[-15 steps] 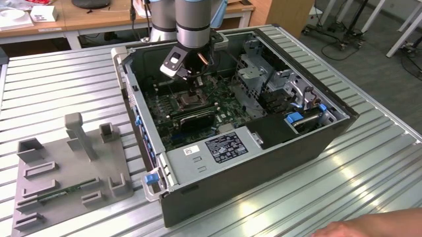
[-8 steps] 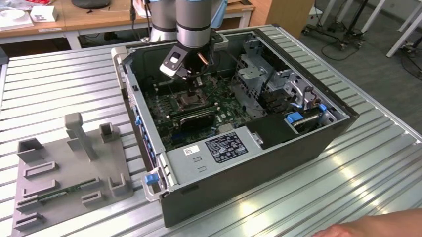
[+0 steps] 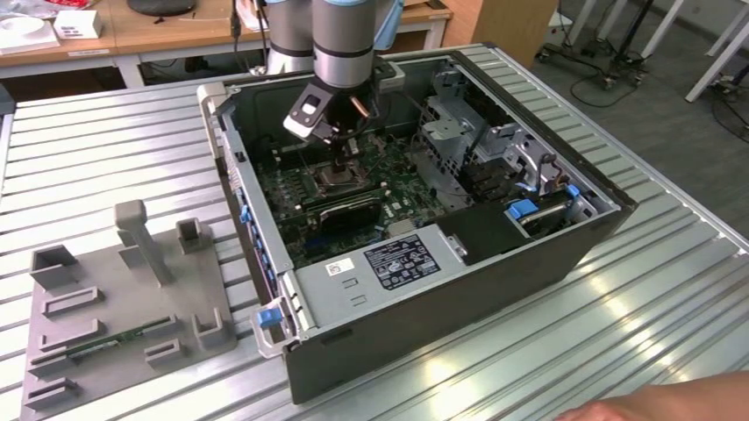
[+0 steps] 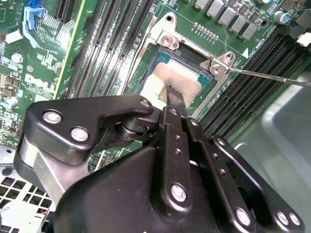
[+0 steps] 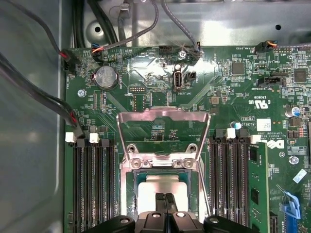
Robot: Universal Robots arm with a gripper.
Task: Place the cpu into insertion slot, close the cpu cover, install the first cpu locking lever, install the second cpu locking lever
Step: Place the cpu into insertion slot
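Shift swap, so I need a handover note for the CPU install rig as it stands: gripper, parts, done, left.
The gripper: black fingers shut, tips at the cpu's top, apparently holding nothing.
Small square silver-grey cpu: lies inside the square dark, silver-rimmed insertion slot. Can't confirm it sits flush.
Thin silver square-frame cpu cover: swung open, lying back over the green circuit board, away from the slot.
Thin silver wire lever: juts out from the slot's corner, unlatched.
Done: cpu in slot.
Left: cover not closed, neither lever installed.
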